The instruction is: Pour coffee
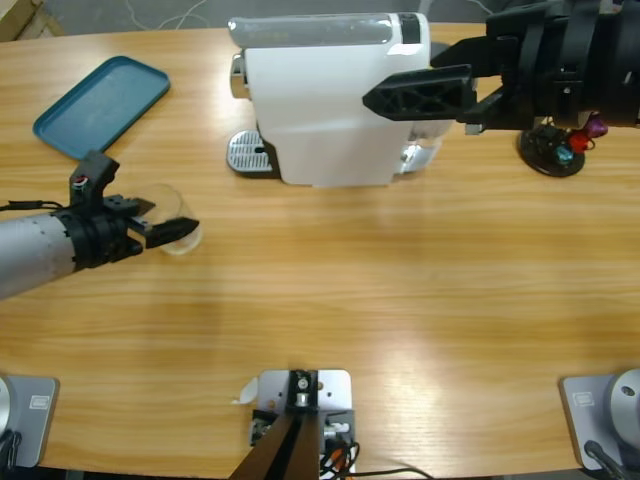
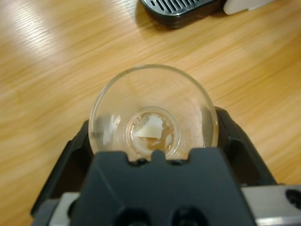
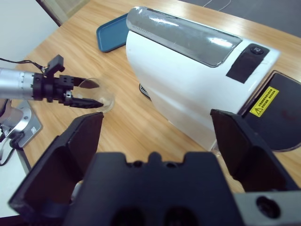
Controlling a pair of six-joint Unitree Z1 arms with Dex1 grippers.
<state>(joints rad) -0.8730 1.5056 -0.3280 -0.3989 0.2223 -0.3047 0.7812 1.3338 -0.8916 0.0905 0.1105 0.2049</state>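
A clear glass tumbler (image 2: 151, 101) sits between the jaws of my left gripper (image 2: 154, 123), which is shut on its sides. The glass is empty, with the table showing through its bottom. In the high view the left gripper (image 1: 168, 224) holds the tumbler (image 1: 181, 230) at the table's left, in front of the white coffee machine (image 1: 320, 100). My right gripper (image 1: 430, 100) hovers open over the machine's right end. In its own view the right gripper (image 3: 160, 129) stands wide open above the machine (image 3: 188, 75), holding nothing.
The machine's grated drip tray (image 1: 250, 153) juts out at its left end and also shows as a drip tray (image 2: 181, 7) ahead of the glass. A teal tray (image 1: 100, 105) lies at the back left. A black stand with coloured capsules (image 1: 555, 150) is at the right.
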